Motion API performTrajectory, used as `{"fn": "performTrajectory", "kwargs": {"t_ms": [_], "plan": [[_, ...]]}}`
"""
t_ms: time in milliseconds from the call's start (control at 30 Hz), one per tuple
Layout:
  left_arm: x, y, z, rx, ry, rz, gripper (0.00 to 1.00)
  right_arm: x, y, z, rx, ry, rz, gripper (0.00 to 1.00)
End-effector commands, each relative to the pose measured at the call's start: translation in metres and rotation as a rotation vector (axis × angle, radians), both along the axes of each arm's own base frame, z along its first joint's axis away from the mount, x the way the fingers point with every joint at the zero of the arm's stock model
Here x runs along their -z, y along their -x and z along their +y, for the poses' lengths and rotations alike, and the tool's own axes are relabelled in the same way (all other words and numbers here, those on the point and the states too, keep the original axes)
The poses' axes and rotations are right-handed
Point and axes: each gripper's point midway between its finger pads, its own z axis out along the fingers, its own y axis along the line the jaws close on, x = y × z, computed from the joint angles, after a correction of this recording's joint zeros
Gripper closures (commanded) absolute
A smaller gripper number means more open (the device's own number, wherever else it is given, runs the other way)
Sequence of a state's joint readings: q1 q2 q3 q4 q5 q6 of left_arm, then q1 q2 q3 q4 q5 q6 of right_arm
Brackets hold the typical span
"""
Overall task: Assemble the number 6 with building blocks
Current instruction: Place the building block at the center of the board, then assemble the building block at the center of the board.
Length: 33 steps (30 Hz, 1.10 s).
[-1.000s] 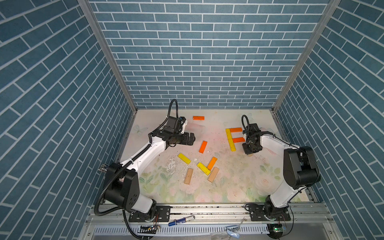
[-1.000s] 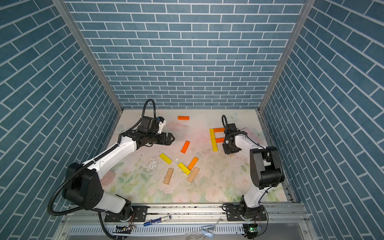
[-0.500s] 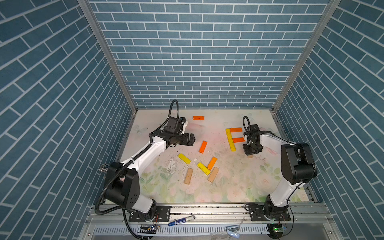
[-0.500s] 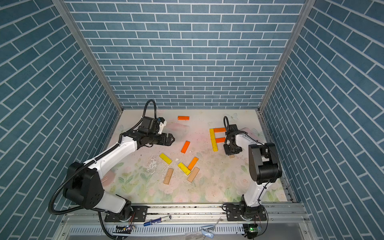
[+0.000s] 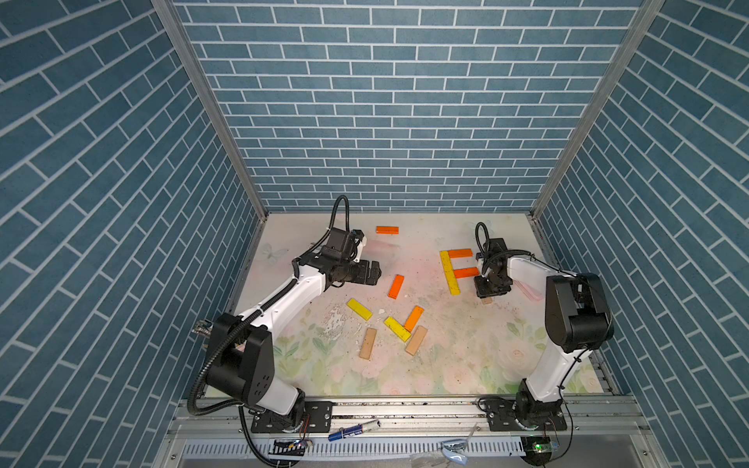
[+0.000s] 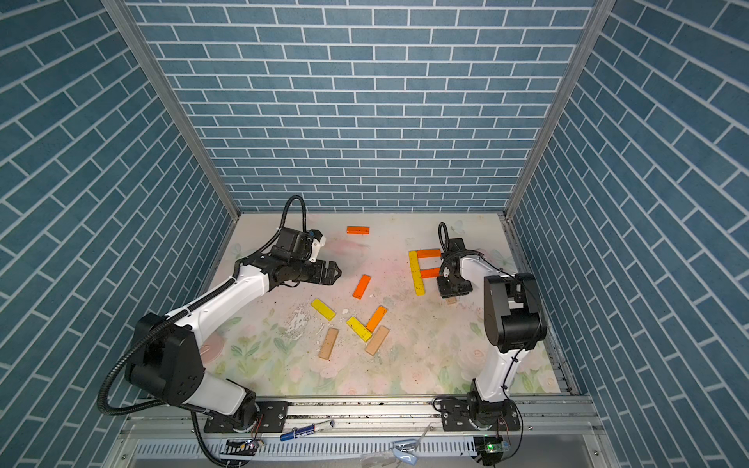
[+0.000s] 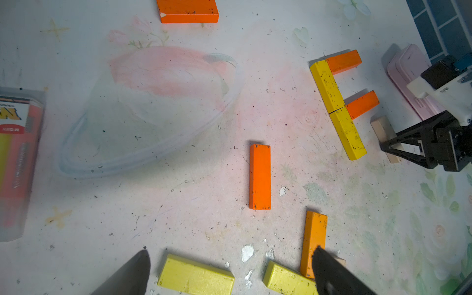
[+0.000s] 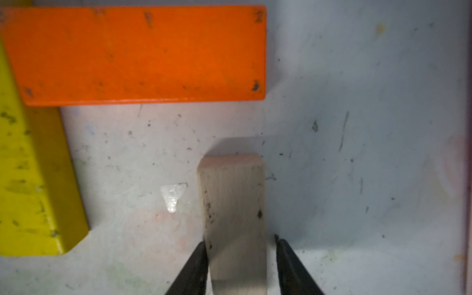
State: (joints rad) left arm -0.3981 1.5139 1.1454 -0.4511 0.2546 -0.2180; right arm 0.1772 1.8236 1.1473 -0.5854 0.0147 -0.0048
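Floral surface (image 5: 446, 364), blue brick walls. Right claw (image 8: 240, 241) straddles tan plank (image 8: 232, 194), jaws nearly half open, not clamped. Left claw (image 7: 230, 250) wide open, empty. Plank likely light, stiff, smooth: pinch long edges mid-length.

The left arm (image 5: 283, 298) and right arm (image 5: 545, 368) are built alike, with glossy white link shells joined by bulky black joint housings. A black corrugated cable (image 5: 341, 197) arches over the left arm's wrist, and thinner black wires run along the right arm. Each arm stands on a black base plate (image 5: 320, 417) with silver screws. The left gripper (image 5: 379, 273) and right gripper (image 5: 488, 295) are black.
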Motion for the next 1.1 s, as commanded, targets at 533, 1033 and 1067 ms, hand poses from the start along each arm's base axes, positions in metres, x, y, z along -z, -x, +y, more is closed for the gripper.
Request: {"fn": "performTrajectory", "kwargs": {"t_ms": [533,1033,1067], "plan": [[-0.014,0.002,-0.01,0.008,0.06,0.003,0.01,-0.064,0.068,-0.021,0.899,-0.24,-0.125,0.86],[-0.001,0.0,-0.008,0.014,0.025,0.031,0.01,0.007,0.072,-0.013,1.157,-0.284,0.06,0.85],[0.0,0.0,-0.008,0.014,0.024,0.032,0.01,0.007,0.072,-0.016,1.169,-0.282,0.056,0.85]]}}
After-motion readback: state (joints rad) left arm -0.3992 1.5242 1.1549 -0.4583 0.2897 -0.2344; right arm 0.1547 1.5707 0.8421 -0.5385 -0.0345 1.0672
